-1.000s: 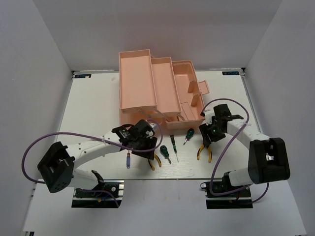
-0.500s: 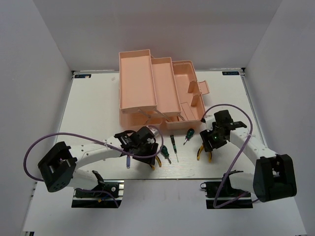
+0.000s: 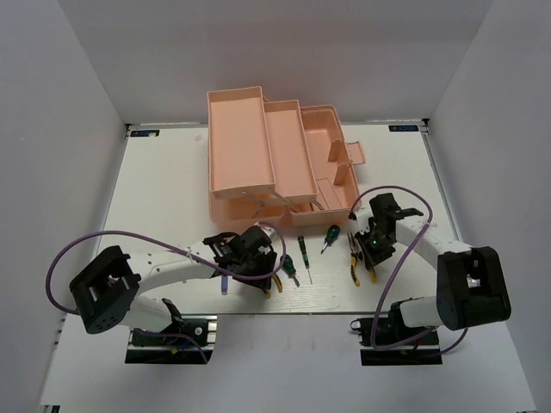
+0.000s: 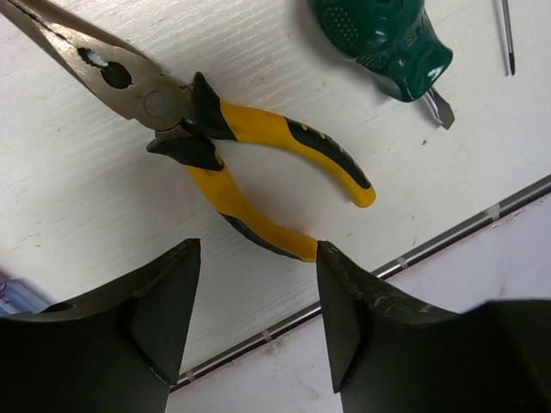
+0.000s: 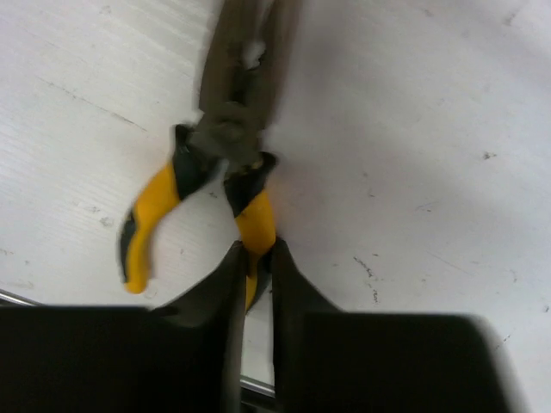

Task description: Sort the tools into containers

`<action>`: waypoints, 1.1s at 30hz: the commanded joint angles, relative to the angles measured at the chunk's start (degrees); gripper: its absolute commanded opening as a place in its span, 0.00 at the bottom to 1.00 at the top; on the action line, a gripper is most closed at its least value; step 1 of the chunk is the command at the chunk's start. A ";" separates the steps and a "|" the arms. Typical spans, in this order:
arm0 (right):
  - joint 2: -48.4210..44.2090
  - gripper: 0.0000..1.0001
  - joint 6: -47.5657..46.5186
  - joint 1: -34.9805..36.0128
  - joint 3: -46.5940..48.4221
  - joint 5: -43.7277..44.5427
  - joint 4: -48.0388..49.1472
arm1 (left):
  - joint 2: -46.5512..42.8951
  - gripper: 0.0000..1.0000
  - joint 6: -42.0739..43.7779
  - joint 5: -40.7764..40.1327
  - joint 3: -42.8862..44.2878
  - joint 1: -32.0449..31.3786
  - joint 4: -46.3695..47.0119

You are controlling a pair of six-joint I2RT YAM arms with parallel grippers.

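Loads of open white bench (image 3: 164,198) down the left side and at the far right of the top view. A big salmon-pink plastic toolbox (image 3: 275,163) walls off upper centre. Lower centre is tight: yellow-handled pliers (image 3: 275,282), stubby dark-green screwdriver (image 3: 288,267), second yellow-handled pliers (image 3: 355,271), plus looping purple cables (image 3: 86,245).

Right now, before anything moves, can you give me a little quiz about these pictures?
1. True or false: the right claw pinches one yellow handle of the right-hand pliers.
2. The left claw is: A open above the left-hand pliers; B shut on a screwdriver; C lifting a hammer.
3. Fill in: the open toolbox is coloured ____.
Key: 1 true; 2 A; 3 pink.
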 commanded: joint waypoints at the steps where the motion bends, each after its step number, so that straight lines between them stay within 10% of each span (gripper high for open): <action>1: 2.23 0.00 -1.31 0.06 -0.64 -1.03 0.74 | 0.09 0.67 -1.44 -2.65 -0.89 -0.48 1.69; 13: -24.57 0.00 -28.10 -2.05 14.38 -23.78 -28.77 | -0.96 0.67 -3.55 -6.09 0.15 -2.06 -0.16; 18: -26.78 0.00 -22.11 -2.14 19.66 -23.89 -21.70 | -2.98 0.67 -3.03 -6.09 0.69 -2.07 -0.69; 22: -20.65 0.00 -7.61 -1.79 20.09 -8.29 -1.51 | -3.69 0.67 -3.03 -6.62 0.69 -2.07 -1.21; 33: 15.22 0.00 4.93 -0.29 50.32 -1.64 2.49 | 1.67 0.67 -4.08 -8.90 4.20 -2.59 -2.36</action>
